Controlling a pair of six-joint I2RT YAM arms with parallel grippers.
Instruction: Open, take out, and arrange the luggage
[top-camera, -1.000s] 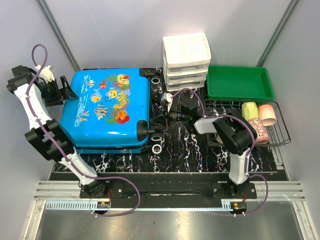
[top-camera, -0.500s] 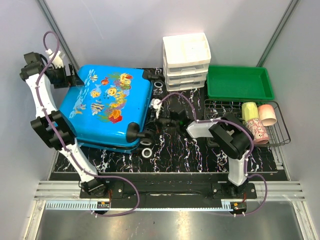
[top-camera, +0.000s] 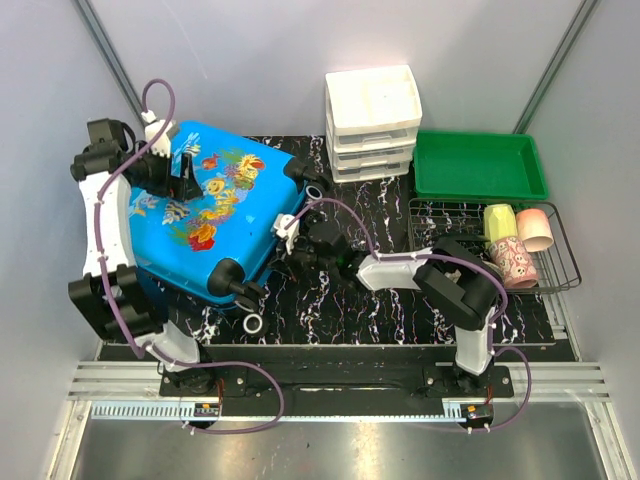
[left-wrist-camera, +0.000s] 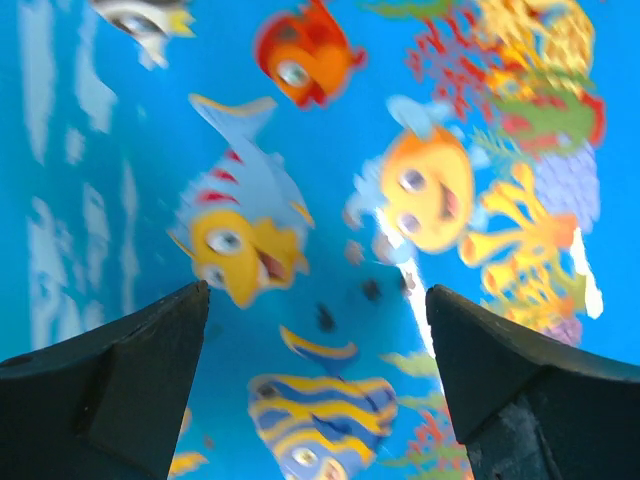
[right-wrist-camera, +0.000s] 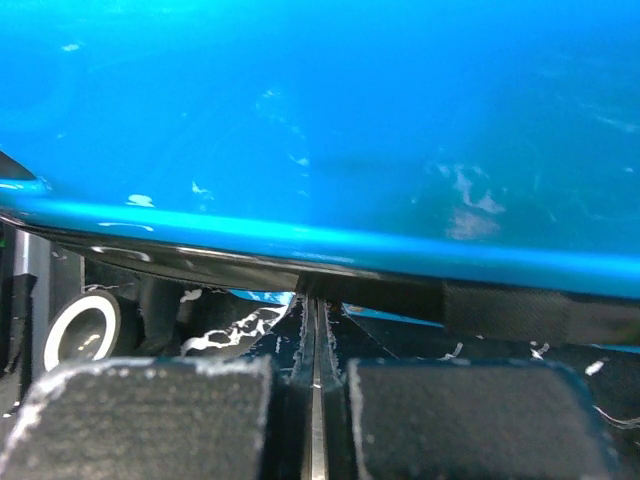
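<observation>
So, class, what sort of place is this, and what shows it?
Likely a robotics test cell: left arm and right arm bolted to a metal rail, plain grey walls around the table, and staged props on it, the luggage and a green tray.

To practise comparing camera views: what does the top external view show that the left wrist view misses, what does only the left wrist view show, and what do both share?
Only top external: the white drawer organiser, green tray and wire rack. Only left wrist: the fish print close up, eyes and stripes. Both: the blue luggage lid and the open left gripper facing it.
</observation>
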